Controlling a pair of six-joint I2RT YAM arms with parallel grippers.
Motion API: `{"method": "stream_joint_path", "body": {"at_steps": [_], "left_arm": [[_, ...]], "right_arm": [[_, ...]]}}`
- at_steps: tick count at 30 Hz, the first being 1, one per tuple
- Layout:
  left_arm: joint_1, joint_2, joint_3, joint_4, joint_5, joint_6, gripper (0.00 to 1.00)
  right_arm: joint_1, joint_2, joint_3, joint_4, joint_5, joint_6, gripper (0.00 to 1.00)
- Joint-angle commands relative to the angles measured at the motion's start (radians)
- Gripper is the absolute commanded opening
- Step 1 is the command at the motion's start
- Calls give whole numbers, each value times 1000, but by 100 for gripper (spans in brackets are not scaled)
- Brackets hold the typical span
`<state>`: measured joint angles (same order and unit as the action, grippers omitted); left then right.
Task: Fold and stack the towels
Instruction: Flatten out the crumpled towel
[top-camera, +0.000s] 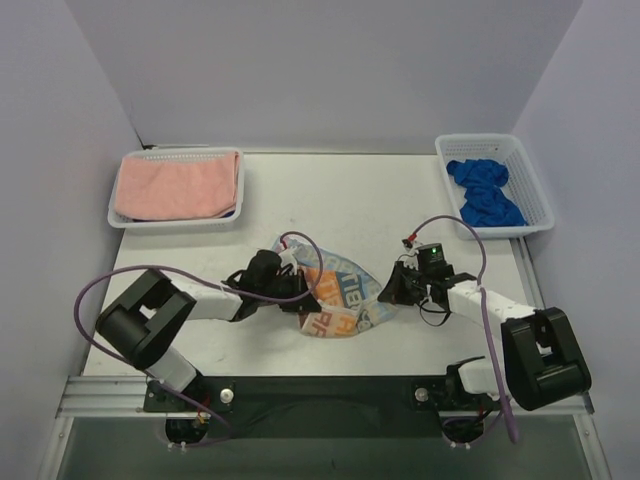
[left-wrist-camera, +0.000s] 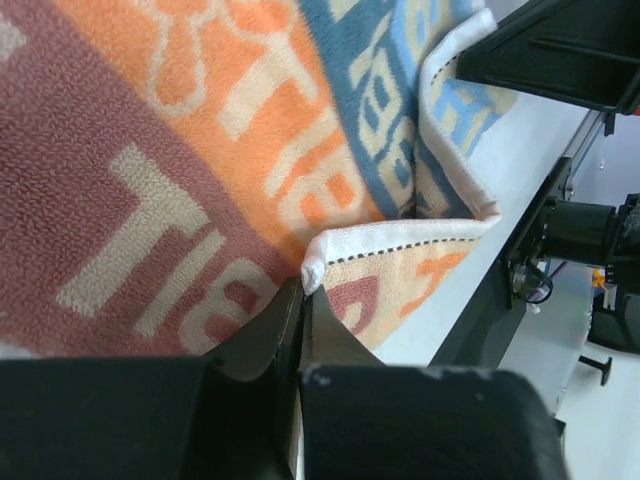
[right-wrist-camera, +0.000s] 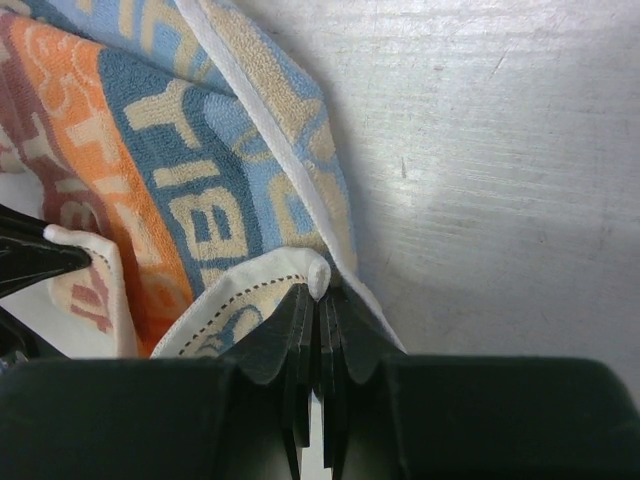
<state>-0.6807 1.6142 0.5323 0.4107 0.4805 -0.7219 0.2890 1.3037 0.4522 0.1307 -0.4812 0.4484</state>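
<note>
Seen from above, the left fingers (top-camera: 303, 297) and the right fingers (top-camera: 386, 292) sit at opposite edges of the lettered towel (top-camera: 340, 295), which lies bunched on the worktop (top-camera: 330, 200) between them. Well beyond the left fingers, a pink towel (top-camera: 178, 185) lies folded in the left basket (top-camera: 125, 218). Well beyond the right fingers, a blue towel (top-camera: 485, 192) is crumpled in the right basket (top-camera: 540, 215).

In the left wrist view, the left fingers are clenched on a hemmed corner, with the cloth spreading ahead of their tips.

In the right wrist view, the right fingers pinch a fold of white hem.

The pink towel looks finished, folding of the lettered one has barely begun, and the blue one seems untouched
</note>
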Motion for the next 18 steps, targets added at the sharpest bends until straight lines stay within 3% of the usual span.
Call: {"method": "stream_joint_path", "body": {"at_steps": [1, 8, 12, 18], "left_arm": [[4, -114, -8, 28, -36, 44, 1], [27, -477, 60, -104, -241, 220, 0], [61, -585, 230, -232, -368, 364, 0], [78, -597, 601, -389, -416, 614, 0]], "right_arm": [[-1, -55, 51, -38, 26, -8, 0], [-14, -205, 253, -189, 88, -102, 0], [-27, -254, 444, -255, 116, -163, 0], [-30, -256, 760, -266, 126, -237, 0]]}}
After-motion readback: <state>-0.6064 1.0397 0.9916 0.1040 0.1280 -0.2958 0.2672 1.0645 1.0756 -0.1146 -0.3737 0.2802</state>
